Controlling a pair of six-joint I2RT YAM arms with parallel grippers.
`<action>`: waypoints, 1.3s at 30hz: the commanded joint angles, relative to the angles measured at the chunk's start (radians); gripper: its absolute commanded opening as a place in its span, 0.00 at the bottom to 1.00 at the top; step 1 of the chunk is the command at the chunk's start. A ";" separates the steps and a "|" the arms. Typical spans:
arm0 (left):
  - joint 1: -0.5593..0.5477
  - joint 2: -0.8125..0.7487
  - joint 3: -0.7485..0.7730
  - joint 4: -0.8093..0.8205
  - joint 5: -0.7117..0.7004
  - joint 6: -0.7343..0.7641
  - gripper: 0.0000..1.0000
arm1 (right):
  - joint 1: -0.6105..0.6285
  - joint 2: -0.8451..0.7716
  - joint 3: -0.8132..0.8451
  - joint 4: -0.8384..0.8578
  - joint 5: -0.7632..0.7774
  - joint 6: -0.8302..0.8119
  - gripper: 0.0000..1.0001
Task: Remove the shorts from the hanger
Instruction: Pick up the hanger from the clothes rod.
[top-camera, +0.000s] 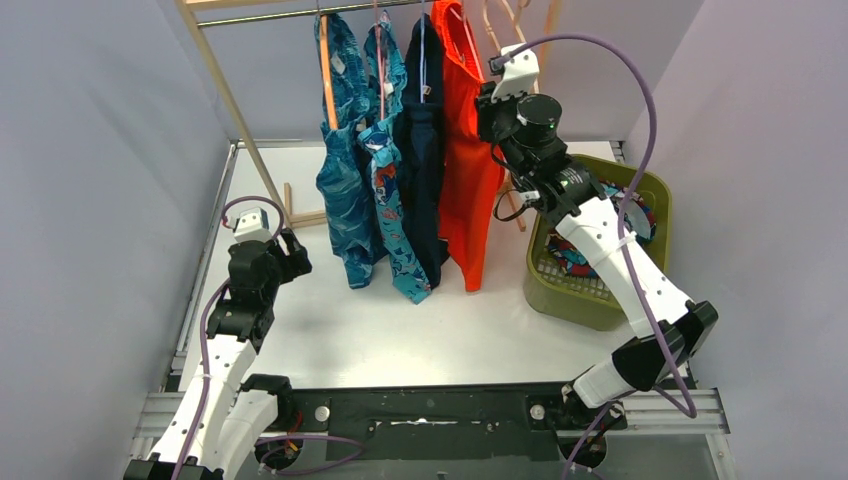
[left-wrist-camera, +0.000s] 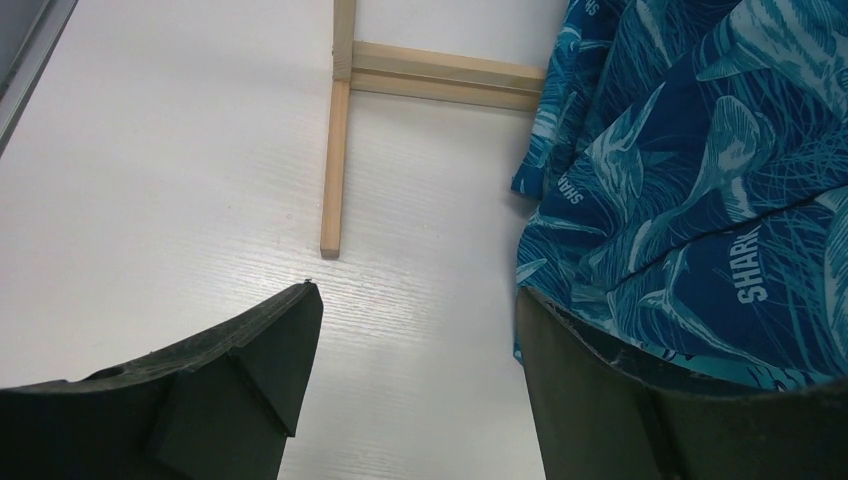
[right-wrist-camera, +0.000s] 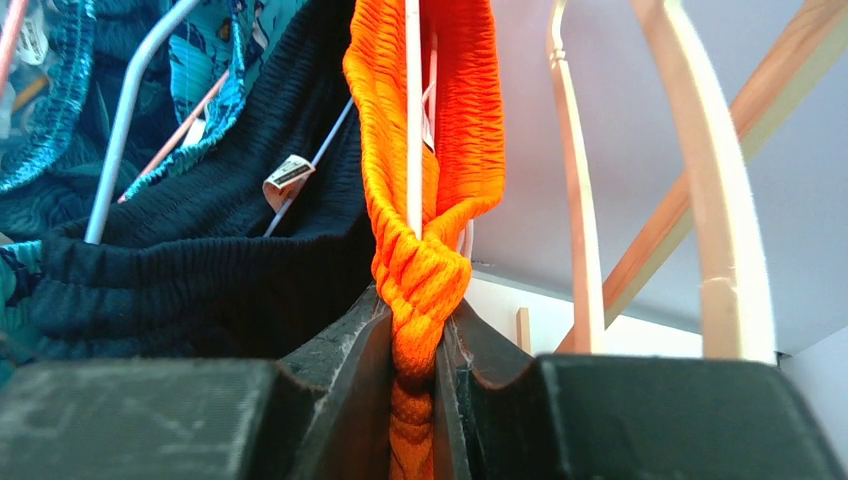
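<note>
Orange-red soft cloth shorts (right-wrist-camera: 432, 150) hang on a thin white hanger (right-wrist-camera: 412, 100) over the far edge of the table (top-camera: 300, 340) — last in the row. They look light and floppy. The right gripper (right-wrist-camera: 415, 330) is pinched tight on the bunched cloth just under the hanger, a good spot. Dark navy ribbed shorts (right-wrist-camera: 200, 270) press close beside — they may drag along. The left gripper (left-wrist-camera: 418, 300) hangs with jaws spread wide, holding nothing, near the table's left edge.

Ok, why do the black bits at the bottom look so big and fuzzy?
Right wrist view: the right end effector's fingers sit by the lens, so they loom soft; the orange shorts they pinch look sharp; left wrist view: same, plus glare on the table.
</note>
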 joint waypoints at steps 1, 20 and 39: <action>0.009 -0.007 0.027 0.042 0.001 0.007 0.71 | 0.005 -0.100 -0.020 0.302 0.045 0.000 0.00; 0.011 -0.007 0.027 0.045 0.000 0.011 0.71 | -0.028 -0.174 -0.080 0.379 -0.057 0.157 0.00; 0.011 -0.012 0.027 0.045 0.015 0.009 0.71 | 0.005 -0.515 -0.473 0.137 -0.241 0.332 0.00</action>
